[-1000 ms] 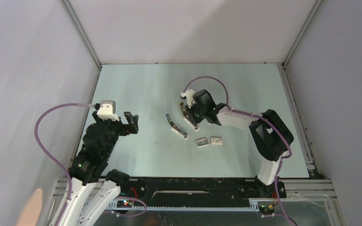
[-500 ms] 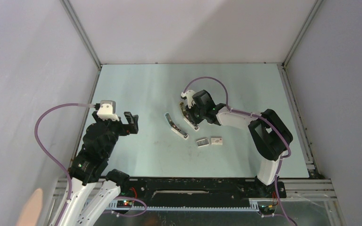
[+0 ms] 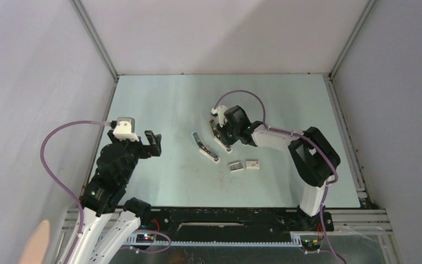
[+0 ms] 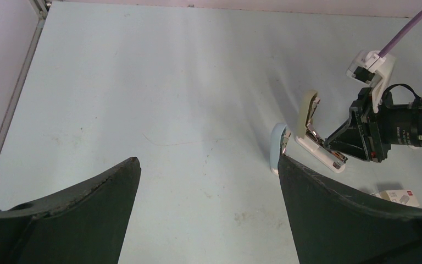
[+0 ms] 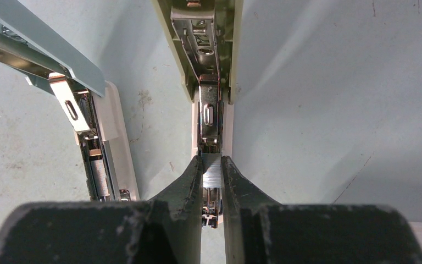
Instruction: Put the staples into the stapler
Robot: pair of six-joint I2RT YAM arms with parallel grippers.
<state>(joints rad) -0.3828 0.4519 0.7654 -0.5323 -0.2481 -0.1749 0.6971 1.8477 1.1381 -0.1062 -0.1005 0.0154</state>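
my right gripper (image 5: pixel 211 160) is pinched narrow on a thin silver ribbed strip of staples (image 5: pixel 212 175), held by its two long sides right over the metal channel of the open cream-lidded stapler (image 5: pixel 204 66). i judge the strip light, slick and brittle, so grip gently and keep it flat. my left gripper (image 4: pixel 209 160) hangs wide open, well apart.

Pale green, scuffed table (image 3: pixel 159 99) carries two opened staplers side by side, the blue-lidded stapler (image 3: pixel 206 149) and the cream-lidded stapler (image 5: pixel 228 49), with a greyish staples block (image 3: pixel 236 165) just beside a small white box (image 3: pixel 252 164).
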